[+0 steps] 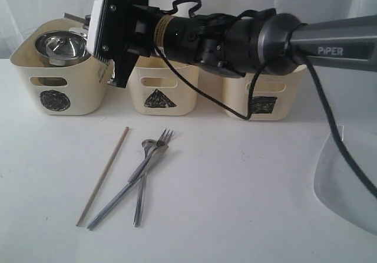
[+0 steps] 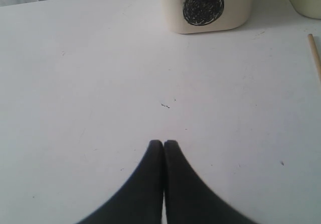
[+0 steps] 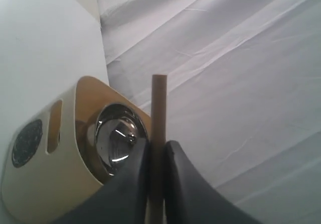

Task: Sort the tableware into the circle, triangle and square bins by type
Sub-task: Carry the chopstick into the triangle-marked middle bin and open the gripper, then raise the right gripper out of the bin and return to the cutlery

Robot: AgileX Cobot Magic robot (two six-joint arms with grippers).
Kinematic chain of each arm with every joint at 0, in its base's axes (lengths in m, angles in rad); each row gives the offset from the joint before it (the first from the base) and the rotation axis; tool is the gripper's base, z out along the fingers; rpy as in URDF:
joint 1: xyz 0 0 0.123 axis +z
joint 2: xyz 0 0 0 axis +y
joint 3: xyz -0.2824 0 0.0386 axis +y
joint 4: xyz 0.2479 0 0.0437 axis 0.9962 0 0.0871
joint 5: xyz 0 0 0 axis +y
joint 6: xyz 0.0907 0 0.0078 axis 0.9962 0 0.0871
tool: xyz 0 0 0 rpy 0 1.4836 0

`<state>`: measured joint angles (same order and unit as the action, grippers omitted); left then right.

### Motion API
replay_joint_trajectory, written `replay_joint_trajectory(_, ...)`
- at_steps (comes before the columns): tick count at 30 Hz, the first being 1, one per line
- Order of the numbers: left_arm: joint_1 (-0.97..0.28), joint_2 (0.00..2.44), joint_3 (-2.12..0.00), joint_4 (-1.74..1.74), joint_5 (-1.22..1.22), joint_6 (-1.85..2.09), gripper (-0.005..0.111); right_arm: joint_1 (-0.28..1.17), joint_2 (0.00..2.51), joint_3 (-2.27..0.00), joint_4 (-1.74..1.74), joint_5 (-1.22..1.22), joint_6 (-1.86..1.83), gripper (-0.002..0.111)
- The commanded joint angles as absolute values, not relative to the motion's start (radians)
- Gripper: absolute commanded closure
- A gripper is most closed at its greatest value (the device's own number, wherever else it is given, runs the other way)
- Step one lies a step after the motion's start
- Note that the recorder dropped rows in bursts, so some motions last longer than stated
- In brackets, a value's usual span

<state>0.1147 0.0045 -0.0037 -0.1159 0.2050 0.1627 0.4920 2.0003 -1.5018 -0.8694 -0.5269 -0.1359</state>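
Observation:
Three cream bins stand in a row at the back: circle (image 1: 56, 80), triangle (image 1: 162, 95) and square (image 1: 265, 101). A steel bowl (image 1: 59, 46) sits in the circle bin (image 3: 60, 153), and it also shows in the right wrist view (image 3: 120, 138). My right gripper (image 1: 118, 68) reaches across to that bin's right side, shut (image 3: 158, 143) on a wooden chopstick (image 3: 159, 108). On the table lie another chopstick (image 1: 103, 176), a fork (image 1: 154, 157) and further steel cutlery (image 1: 118, 201) crossing it. My left gripper (image 2: 164, 142) is shut on nothing, low over bare table in front of the circle bin (image 2: 203, 8).
A white plate (image 1: 347, 180) lies at the right edge of the table. The right arm's black cable (image 1: 330, 121) hangs down in front of the square bin. White cloth hangs behind the bins. The loose chopstick (image 2: 315, 56) shows at the edge of the left wrist view.

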Motion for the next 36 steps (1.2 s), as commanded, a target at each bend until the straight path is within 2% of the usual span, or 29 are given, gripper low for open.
replay_joint_trajectory(1,0.115,0.0,0.0,-0.122,0.208,0.165,0.107,0.488,2.035,-1.504,-0.696,-0.535,-0.295,0.108)
replay_joint_trajectory(5,0.115,0.0,0.0,-0.122,0.208,0.165,0.107,0.488,2.066,-1.519,-0.611,-0.572,-0.329,0.108)
replay_joint_trajectory(10,0.115,0.0,0.0,-0.122,0.208,0.165,0.107,0.488,2.101,-1.554,-0.33,-0.653,-0.304,0.108)
replay_joint_trajectory(18,0.115,0.0,0.0,-0.122,0.208,0.165,0.107,0.488,2.063,-1.456,-0.319,-0.777,-0.175,0.108)
replay_joint_trajectory(26,0.115,0.0,0.0,-0.122,0.208,0.165,0.107,0.426,2.015,-1.286,-0.057,-0.997,-0.179,0.108)
replay_joint_trajectory(36,0.115,0.0,0.0,-0.122,0.208,0.165,0.107,0.338,2.115,-1.38,-0.055,-0.986,-0.027,0.108)
